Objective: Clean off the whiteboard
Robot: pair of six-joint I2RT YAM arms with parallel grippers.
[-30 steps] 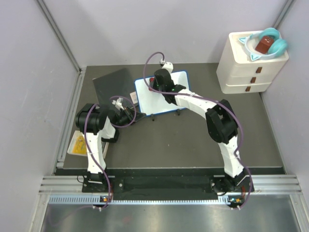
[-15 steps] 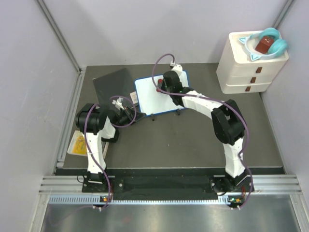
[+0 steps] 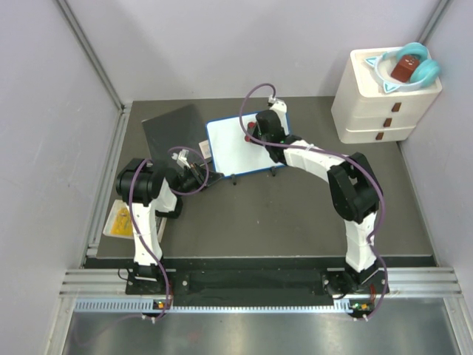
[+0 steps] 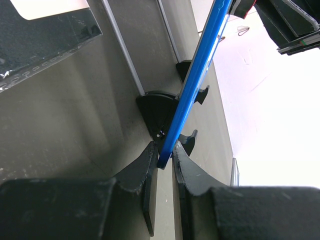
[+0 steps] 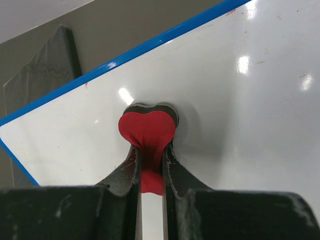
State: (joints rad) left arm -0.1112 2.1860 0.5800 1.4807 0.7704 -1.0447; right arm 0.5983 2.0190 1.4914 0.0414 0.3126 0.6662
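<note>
The whiteboard (image 3: 235,148), white with a thin blue rim, lies tilted on its black feet at the back middle of the mat. My left gripper (image 3: 201,171) is shut on its near left corner; in the left wrist view both fingers (image 4: 165,155) pinch the blue rim (image 4: 197,85). My right gripper (image 3: 253,130) is over the board's upper right part, shut on a red heart-shaped eraser (image 5: 147,131). The eraser's dark pad presses flat on the white surface (image 5: 240,110), which shows only faint specks around it.
A dark grey square sheet (image 3: 174,133) lies just left of the board, with a small gap between them. A white drawer unit (image 3: 380,100) with teal headphones (image 3: 408,66) on top stands at the back right. A yellow item (image 3: 120,220) lies on the mat near its left edge.
My right gripper has slid the eraser to the right across the board's upper part. The left gripper and the board have stayed put.
</note>
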